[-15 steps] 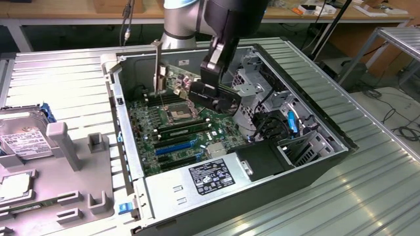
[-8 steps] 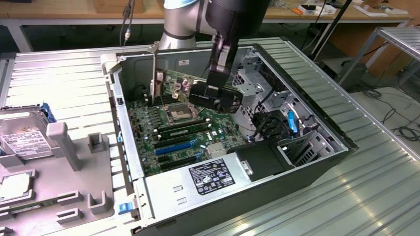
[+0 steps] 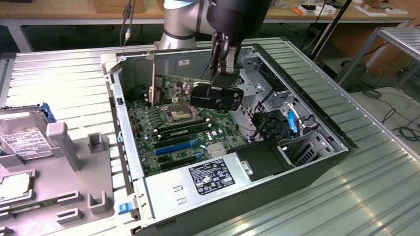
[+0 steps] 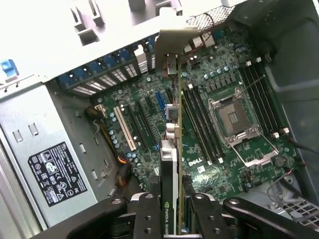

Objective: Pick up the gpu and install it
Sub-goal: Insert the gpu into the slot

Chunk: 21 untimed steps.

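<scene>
While gripper [image 4: 172, 206] pinches gpu [image 4: 168, 164] upright over motherboard [image 4: 144, 104], toward 12 o'clock in exterior view: install step, unseated; seating likely needs edge squared over a slot [image 4: 148, 122].

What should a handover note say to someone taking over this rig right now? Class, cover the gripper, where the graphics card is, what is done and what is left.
Gripper: shut on the gpu, a circuit-board card with a black cooler cover and a silvery metal end bracket.
Position: the card is held upright on edge, above the green motherboard, inside the open grey metal computer case.
Done: the card has been picked up and brought into the case.
Left: it is not seated. The long expansion slots on the board have no card in them.
</scene>
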Tool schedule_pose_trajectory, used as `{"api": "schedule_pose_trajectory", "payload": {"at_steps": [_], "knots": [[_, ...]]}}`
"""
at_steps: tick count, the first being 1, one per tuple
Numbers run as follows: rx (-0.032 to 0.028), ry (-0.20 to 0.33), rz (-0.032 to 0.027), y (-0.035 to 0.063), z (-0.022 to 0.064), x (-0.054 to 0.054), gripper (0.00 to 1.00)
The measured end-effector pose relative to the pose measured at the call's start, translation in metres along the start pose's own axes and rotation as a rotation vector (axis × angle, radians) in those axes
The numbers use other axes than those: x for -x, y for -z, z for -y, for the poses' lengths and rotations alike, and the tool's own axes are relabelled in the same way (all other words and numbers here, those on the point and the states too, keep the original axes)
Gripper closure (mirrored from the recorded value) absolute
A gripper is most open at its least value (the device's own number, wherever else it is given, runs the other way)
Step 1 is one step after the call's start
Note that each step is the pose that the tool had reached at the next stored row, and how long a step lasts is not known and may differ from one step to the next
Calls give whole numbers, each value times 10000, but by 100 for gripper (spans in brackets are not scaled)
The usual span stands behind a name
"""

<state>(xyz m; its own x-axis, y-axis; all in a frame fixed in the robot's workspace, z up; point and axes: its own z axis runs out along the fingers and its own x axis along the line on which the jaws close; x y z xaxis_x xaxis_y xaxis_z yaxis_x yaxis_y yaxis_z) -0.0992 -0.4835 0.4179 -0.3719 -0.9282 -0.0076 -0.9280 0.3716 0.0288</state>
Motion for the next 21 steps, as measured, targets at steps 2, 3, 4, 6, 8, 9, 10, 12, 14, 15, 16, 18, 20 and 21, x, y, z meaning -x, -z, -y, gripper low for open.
{"api": "schedule_pose_trajectory", "payload": {"at_steps": [2, 3, 4, 6, 8, 9, 10, 12, 14, 15, 16, 18, 20, 21], "knots": [[5, 585, -18, -1, 4, 2, 73], [6, 756, -22, -1, 6, 2, 73], [8, 964, -28, -1, 7, 3, 73], [10, 1324, -38, -2, 10, 4, 73], [14, 1787, -51, -3, 14, 5, 73], [15, 1958, -57, -3, 15, 6, 73], [17, 2134, -61, -3, 16, 7, 73], [21, 2670, -77, -4, 21, 8, 73], [23, 3024, -88, -5, 24, 10, 73], [25, 3220, -93, -5, 26, 10, 73], [26, 3404, -98, -5, 28, 11, 73], [29, 3792, -109, -6, 32, 13, 73], [31, 4020, -116, -6, 40, 16, 73], [31, 4022, -115, -6, 40, 16, 73]]}}
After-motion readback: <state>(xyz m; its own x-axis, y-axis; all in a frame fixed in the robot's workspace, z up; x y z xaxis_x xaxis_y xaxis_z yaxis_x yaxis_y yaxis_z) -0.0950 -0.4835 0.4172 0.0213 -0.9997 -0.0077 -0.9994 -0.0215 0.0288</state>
